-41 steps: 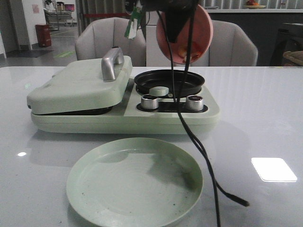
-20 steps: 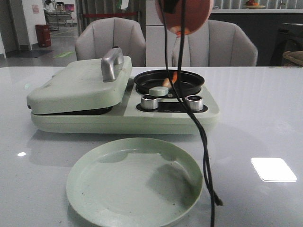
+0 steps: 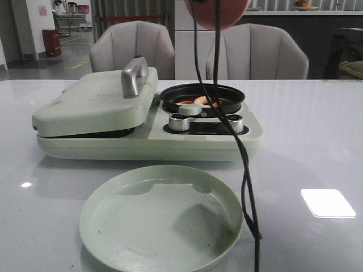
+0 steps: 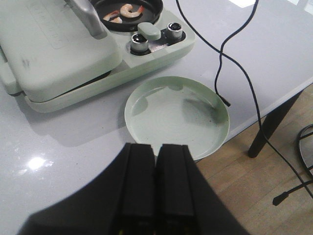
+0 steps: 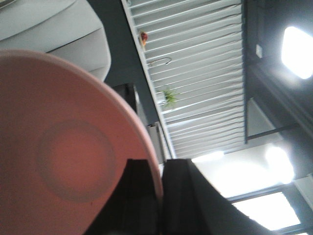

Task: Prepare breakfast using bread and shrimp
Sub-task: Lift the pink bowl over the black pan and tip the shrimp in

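While the shrimp [image 3: 198, 102] lie in the small black pan [image 3: 203, 97] at the back of the green cooker [image 3: 150, 133], the right pincer [image 5: 160, 196] is up high over that pan, pinching the rim of a pink bowl [image 5: 63, 147]; in the front view only the bottom of that bowl [image 3: 218, 12] shows at the top edge, almost straight above the pan; the bowl's inside cannot be seen, so I cannot tell if it is empty; the left pincer [image 4: 155, 186] is nearly closed, most likely with something thin in it that I cannot see, its two fingers slightly apart, and it hangs near the front edge of the table [image 3: 317, 141], just past the empty green plate [image 3: 161, 218]; from the left pincer, the shrimp [image 4: 124, 11] lie far ahead, beyond the plate [image 4: 177, 115] and the two silver knobs [image 4: 156, 36]; the big lid [image 3: 96, 102] with its silver handle [image 3: 134, 75] is down on the other half of the cooker; no bread can be seen, and it may be under that lid; I think the shrimp part is nearly done and the bread comes next; the left arm is on the lid's side, so it seems the one to reach for the handle; a black cable [image 3: 244, 170] hangs down in front.
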Available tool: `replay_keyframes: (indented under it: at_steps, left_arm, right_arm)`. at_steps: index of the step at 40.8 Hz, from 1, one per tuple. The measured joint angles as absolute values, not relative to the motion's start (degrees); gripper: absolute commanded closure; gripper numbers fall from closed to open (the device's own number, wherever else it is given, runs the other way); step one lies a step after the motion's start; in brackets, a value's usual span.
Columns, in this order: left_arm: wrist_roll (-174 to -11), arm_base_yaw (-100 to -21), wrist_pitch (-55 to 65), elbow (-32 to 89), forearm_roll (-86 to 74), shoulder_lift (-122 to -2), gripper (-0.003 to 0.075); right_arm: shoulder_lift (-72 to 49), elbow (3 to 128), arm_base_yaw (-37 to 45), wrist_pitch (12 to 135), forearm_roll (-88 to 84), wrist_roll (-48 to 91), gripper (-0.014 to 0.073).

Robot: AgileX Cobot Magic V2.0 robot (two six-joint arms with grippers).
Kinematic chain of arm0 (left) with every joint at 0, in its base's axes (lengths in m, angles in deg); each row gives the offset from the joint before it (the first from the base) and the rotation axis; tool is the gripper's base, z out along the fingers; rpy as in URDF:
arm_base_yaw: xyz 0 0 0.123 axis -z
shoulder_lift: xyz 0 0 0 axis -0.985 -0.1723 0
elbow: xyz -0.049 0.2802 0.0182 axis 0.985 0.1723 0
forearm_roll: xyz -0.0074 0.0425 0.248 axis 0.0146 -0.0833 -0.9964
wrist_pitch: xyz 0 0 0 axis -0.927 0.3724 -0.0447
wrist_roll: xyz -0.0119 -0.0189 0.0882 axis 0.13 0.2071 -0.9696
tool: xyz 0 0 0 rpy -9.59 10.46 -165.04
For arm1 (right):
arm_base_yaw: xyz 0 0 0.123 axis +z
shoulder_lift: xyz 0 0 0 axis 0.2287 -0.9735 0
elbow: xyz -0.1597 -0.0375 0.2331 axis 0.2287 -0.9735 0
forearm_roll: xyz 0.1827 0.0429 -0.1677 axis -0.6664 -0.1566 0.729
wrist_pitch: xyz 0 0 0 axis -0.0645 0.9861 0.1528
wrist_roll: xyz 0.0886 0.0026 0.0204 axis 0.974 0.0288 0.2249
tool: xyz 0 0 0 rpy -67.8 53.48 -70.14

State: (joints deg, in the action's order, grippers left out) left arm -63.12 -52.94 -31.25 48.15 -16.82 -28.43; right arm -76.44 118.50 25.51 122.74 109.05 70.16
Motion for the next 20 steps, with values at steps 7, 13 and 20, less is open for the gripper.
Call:
replay_keyframes:
  at_steps: [7,13,20]
  left_arm:
    - [-63.12,-52.94,-31.25,48.15,-16.82,-28.43,0.0619]
    - [-63.12,-52.94,-31.25,48.15,-17.05,-28.43,0.0619]
    - [-63.12,-52.94,-31.25,48.15,-17.18,-28.43,0.0619]
  right_arm:
    - [-75.48,118.50,24.87,122.64,94.38,69.46,0.0550]
    - [-71.26,117.87,22.14,123.73,77.45,67.59,0.0550]
    - [-61.53,111.74,16.41,124.82,62.11,67.16,0.0550]
